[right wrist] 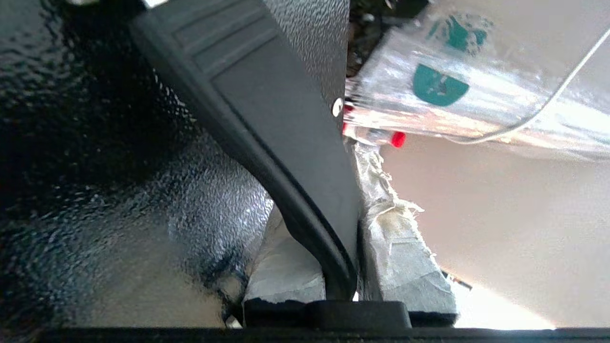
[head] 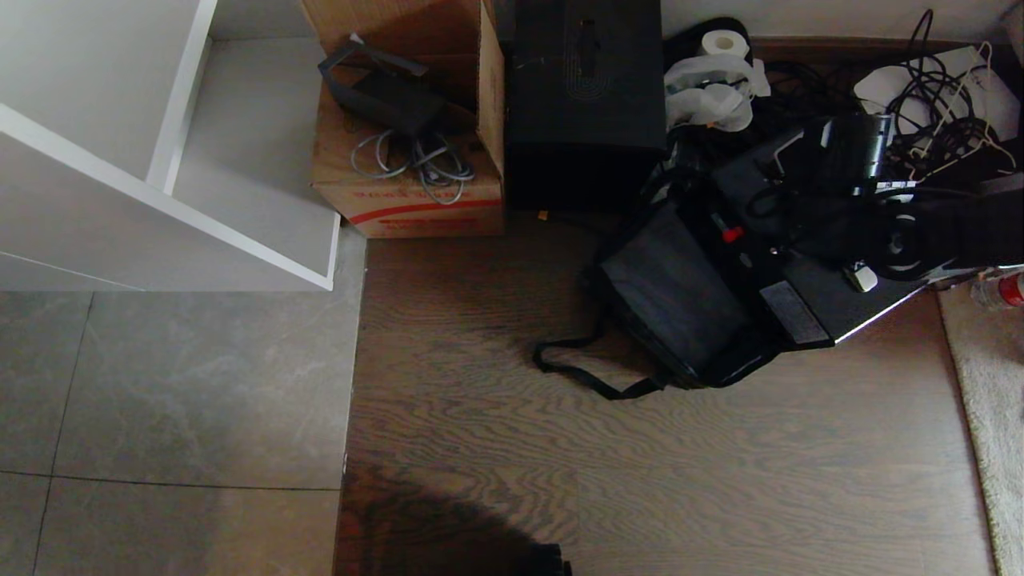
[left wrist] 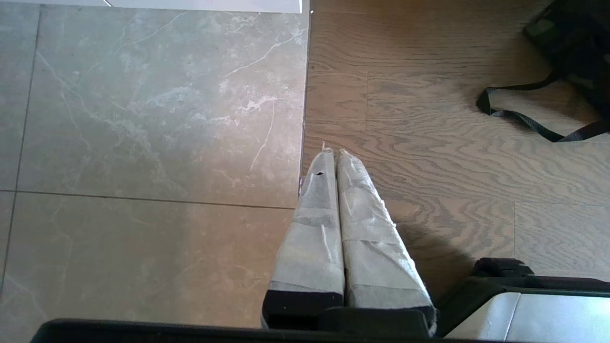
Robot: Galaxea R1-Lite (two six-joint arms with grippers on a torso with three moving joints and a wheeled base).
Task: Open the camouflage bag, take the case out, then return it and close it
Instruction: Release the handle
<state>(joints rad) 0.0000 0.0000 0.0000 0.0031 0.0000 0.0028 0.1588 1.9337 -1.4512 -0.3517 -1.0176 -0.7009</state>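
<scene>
Right hand (right wrist: 340,267) pinches the black handle (right wrist: 281,143) of the case (right wrist: 95,143); taped fingers (right wrist: 405,257) sit either side of the handle strap, pressed against it. In the head view the right arm (head: 920,228) comes in from the right edge, over the case (head: 808,296), which rests tilted at the open top of the bag (head: 680,304). Bag lies on the wood floor (head: 560,464), its strap (head: 588,372) looped out on the floor on its left. Cardboard box (head: 408,200) and a taller black box (head: 588,104) stand behind, cables (head: 936,104) at back right. Left hand (left wrist: 336,157) parked low over the tile-wood seam, fingers (left wrist: 314,228) pressed together, holding nothing.
</scene>
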